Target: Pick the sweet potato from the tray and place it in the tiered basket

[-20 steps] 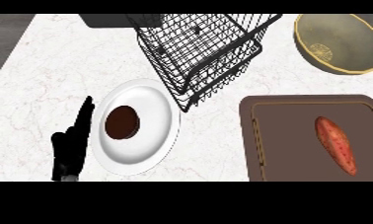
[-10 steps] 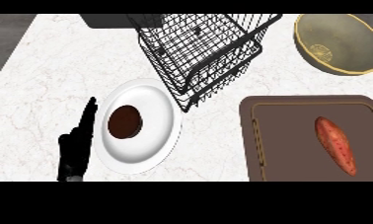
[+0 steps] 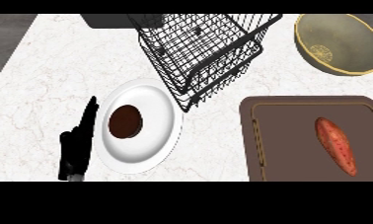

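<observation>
A white marbled bench (image 3: 44,70) seen steeply from above. At the lower right sits a dark brown tray (image 3: 291,139) with a raised rim, and on its right part lies the sweet potato (image 3: 336,144), orange-red and long, running from upper left to lower right. Nothing touches it.

At the top middle stands the tiered basket (image 3: 204,50), made of black wire, its tiers stacked and leaning toward the view's lower edge. Its lower corner reaches just over the rim of a white plate (image 3: 157,119), which lies at the lower left and carries a dark brown round item (image 3: 125,121) near its centre. At the upper right is an olive-coloured bowl (image 3: 336,43) with something small and yellow inside.

The left hand (image 3: 76,146) shows at the lower left, just beside the plate, black, released, fingers straight and pointing up, grasping nothing. The right hand does not show.
</observation>
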